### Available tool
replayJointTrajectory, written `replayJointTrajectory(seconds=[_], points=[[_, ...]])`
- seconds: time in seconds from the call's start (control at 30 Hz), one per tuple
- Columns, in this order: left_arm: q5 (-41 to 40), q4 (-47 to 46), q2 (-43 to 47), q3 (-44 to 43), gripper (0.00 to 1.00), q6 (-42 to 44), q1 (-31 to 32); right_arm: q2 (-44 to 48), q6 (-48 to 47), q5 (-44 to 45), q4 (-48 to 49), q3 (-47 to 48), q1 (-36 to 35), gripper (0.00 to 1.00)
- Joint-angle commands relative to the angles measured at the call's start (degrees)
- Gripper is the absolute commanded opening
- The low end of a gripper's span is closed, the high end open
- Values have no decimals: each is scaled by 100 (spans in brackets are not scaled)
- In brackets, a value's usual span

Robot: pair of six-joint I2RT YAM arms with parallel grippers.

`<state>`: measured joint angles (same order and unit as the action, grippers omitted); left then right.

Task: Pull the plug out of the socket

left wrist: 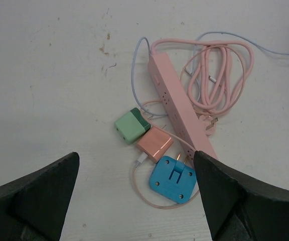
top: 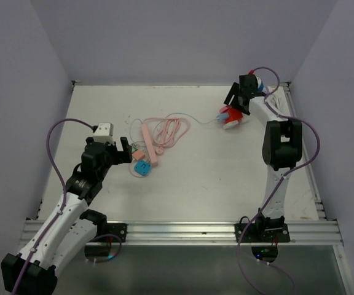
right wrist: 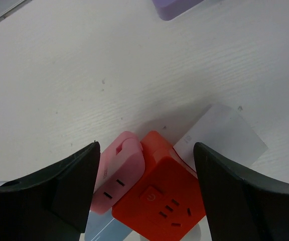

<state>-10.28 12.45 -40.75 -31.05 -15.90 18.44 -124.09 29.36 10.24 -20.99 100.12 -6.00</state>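
Observation:
A red socket cube point(right wrist: 169, 196) stands at the far right of the table point(top: 226, 178), and a pink plug point(right wrist: 122, 168) is pressed against its left side. My right gripper point(right wrist: 145, 148) hangs open just above the pair, one finger to each side, touching neither. In the top view the red socket cube point(top: 230, 119) sits just below the right gripper point(top: 233, 103). My left gripper point(left wrist: 135, 155) is open over a blue plug point(left wrist: 173, 179) that lies flat with its prongs showing, beside a pink power strip point(left wrist: 177, 108).
A green charger point(left wrist: 131, 125) and a peach charger point(left wrist: 154, 144) lie beside the strip. A coiled pink cable point(left wrist: 217, 75) lies beyond it. A white block point(right wrist: 225, 135) lies beside the red cube, with a pale blue piece point(right wrist: 104, 228) under the pink plug. Walls enclose the table.

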Motion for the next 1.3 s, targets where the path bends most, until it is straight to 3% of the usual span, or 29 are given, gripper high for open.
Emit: replayJointTrajectory(seconds=[0.0, 0.2, 0.43, 0.63, 1.03, 1.27], points=[[0, -234, 6, -33, 100, 114, -33, 561, 174, -523, 16, -606, -121, 77], [88, -252, 76, -24, 100, 113, -33, 1325, 500, -488, -89, -1722, -551, 76], [307, -295, 173, -15, 100, 96, -33, 2230, 1132, -66, -274, -2873, -1578, 75], [615, -366, 226, 11, 100, 78, -33, 2881, 1371, 101, -396, -3235, -2229, 77], [1643, -594, 94, 99, 100, 26, -24, 4191, 501, -189, -783, -3683, -2380, 84], [1776, -612, 50, 108, 100, 8, 64, 4596, 649, 21, -714, -4175, -2616, 90]])
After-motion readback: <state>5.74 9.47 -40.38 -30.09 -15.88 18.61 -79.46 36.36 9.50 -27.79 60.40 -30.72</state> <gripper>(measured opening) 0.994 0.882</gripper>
